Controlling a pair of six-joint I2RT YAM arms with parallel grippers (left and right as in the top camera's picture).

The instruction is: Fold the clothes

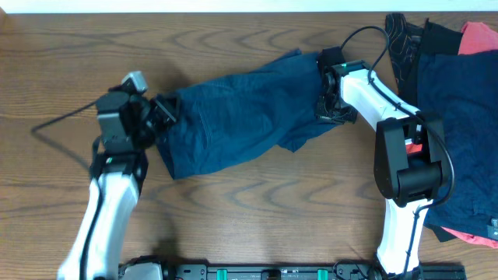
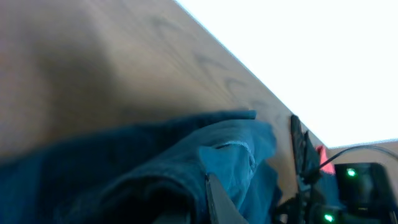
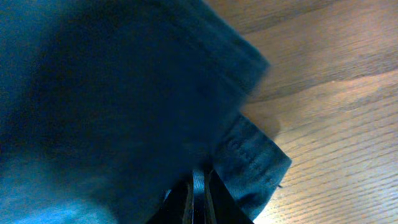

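Dark navy-blue shorts (image 1: 233,117) lie stretched across the middle of the table between both arms. My left gripper (image 1: 159,111) is shut on the left end of the shorts; in the left wrist view the cloth (image 2: 155,168) bunches around the finger (image 2: 214,202). My right gripper (image 1: 327,101) is shut on the right end of the shorts; the right wrist view shows the fingers (image 3: 198,193) pinched on a fold of blue cloth (image 3: 124,93) just above the wood.
A pile of other clothes (image 1: 459,101), navy, coral-red (image 1: 476,35) and black with pale lines (image 1: 405,39), lies at the right edge of the table. Cables trail behind both arms.
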